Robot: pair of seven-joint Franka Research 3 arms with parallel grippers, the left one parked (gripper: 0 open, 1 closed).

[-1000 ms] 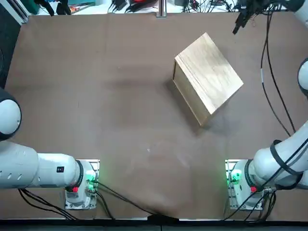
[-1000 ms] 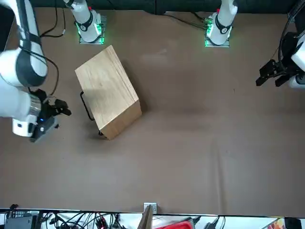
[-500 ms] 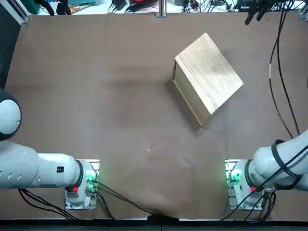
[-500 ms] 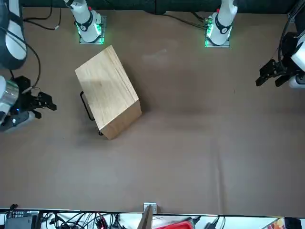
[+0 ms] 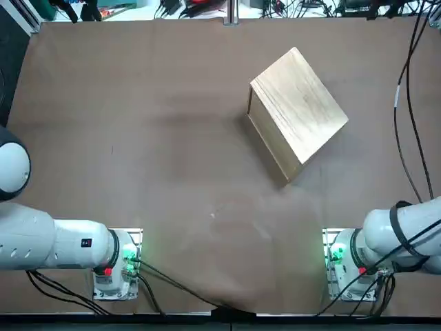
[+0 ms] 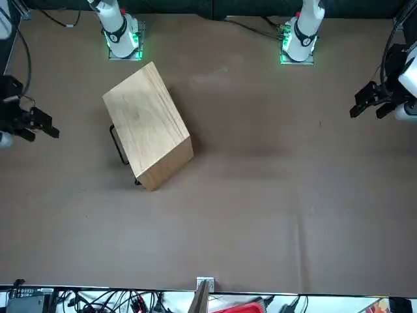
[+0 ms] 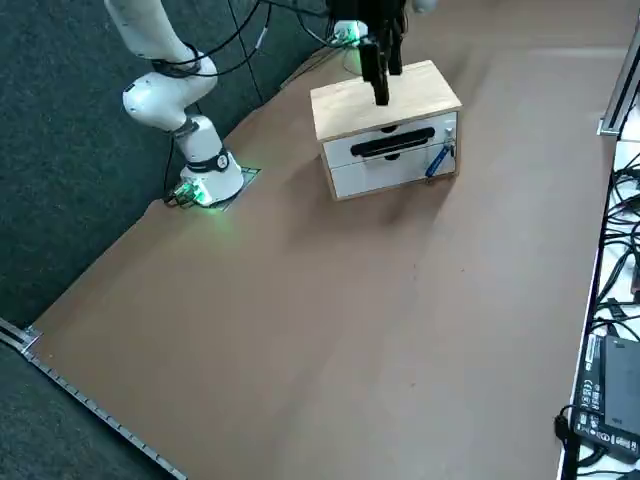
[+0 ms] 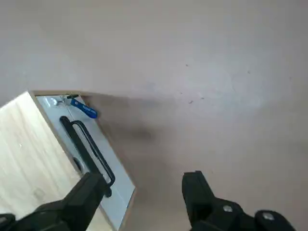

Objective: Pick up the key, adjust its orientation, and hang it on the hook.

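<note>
The key (image 8: pixel 72 96) is taken to be the small dark piece seen at the hook (image 7: pixel 449 133) on the drawer front, near the corner of the wooden box (image 7: pixel 385 100). How its hole sits on the hook cannot be told. A blue tag (image 8: pixel 84 108) is seen beside it; in the right side view the tag lies at seven o'clock from the hook. Farther along the same front, at nine o'clock from the tag in that view, the black handle (image 7: pixel 392 142) is found. In the top view, the drawer front is turned toward two o'clock.

The right gripper (image 8: pixel 144 178) is held clear of the key, at nine o'clock from the box in the front view. Its fingers are spread wide, with nothing pinched between them.

The hanging is judged to be done, with only the retreat left. For this, the fingers are best kept apart and the arm drawn straight away from the drawer front, so that neither the tag nor the handle is brushed. The key should be checked for a free, settled hang before the arm is parked. If it proves to be caught only on the hook's tip, a light pinch and a small push inward would be called for; a hard tug could shift the drawer.
</note>
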